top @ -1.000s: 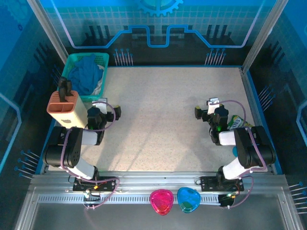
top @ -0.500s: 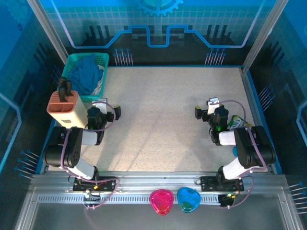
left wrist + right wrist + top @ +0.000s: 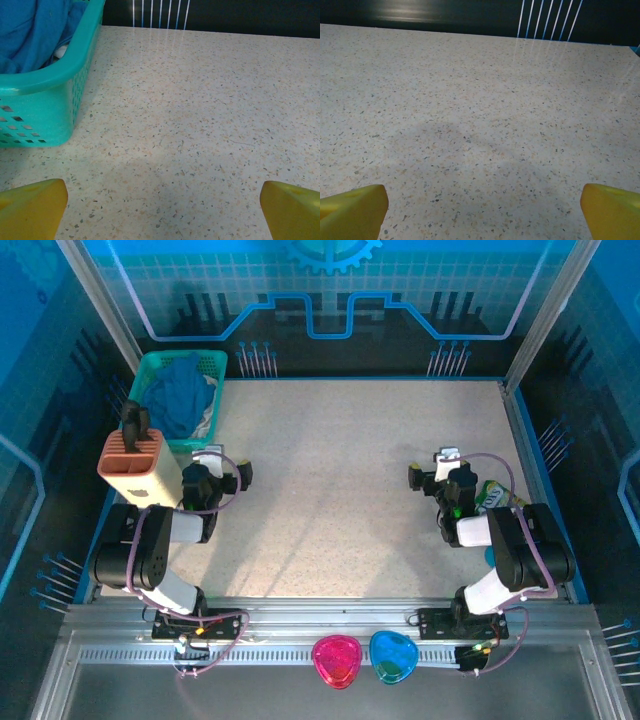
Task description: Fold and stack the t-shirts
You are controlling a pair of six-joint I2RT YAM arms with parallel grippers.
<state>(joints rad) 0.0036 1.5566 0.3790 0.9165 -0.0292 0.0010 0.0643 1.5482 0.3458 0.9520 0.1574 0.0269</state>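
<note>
Left wrist: t-shirts (image 3: 30,30) heaped in basket (image 3: 60,75), ahead-left of left gripper (image 3: 160,210).

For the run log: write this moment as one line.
stage: folding not started | t-shirts: bunched in green basket | left gripper: open, empty | right gripper: open, empty

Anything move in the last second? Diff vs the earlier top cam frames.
The right gripper shifted very slightly to the right and toward the near edge. Nothing was taken hold of or let go. The left gripper has not moved, both sets of jaws remain open and empty, and the t-shirts lie in the green basket as before.
</note>
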